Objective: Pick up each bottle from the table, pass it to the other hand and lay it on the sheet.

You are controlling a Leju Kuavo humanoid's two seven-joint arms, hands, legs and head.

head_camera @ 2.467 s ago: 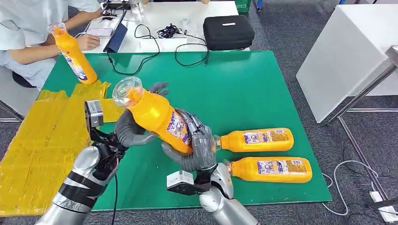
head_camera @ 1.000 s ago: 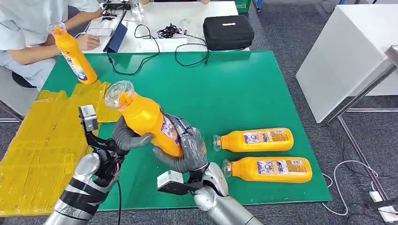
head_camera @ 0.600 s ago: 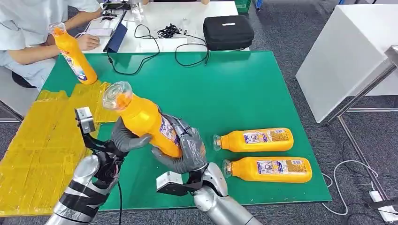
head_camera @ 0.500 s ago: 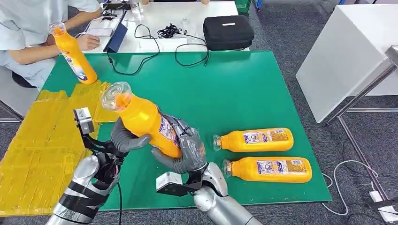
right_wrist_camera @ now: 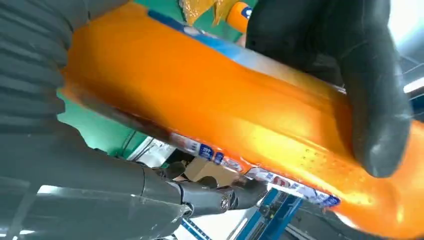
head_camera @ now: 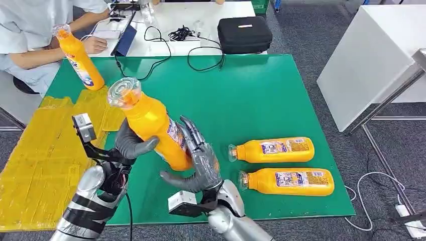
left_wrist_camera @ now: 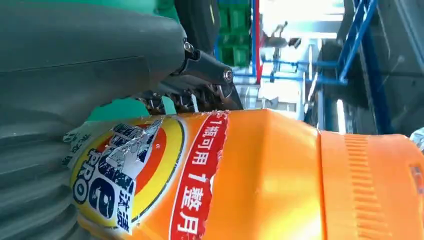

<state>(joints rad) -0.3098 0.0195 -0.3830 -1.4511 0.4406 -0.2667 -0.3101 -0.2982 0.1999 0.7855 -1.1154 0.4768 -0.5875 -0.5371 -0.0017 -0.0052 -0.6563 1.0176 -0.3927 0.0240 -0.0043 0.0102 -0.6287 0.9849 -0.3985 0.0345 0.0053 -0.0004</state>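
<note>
My left hand (head_camera: 131, 145) grips the bottle (head_camera: 150, 125), right-hand fingers (head_camera: 193, 133) spread apart; it could slip if my grip is weak.

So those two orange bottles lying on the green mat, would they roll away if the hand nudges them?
Probably not far. The two lying bottles look flattened rather than round, so they'd likely slide on the green mat, not roll. Their glossy plastic and labels may be slippery. They look stiff, like the held bottle, which keeps its shape.
</note>
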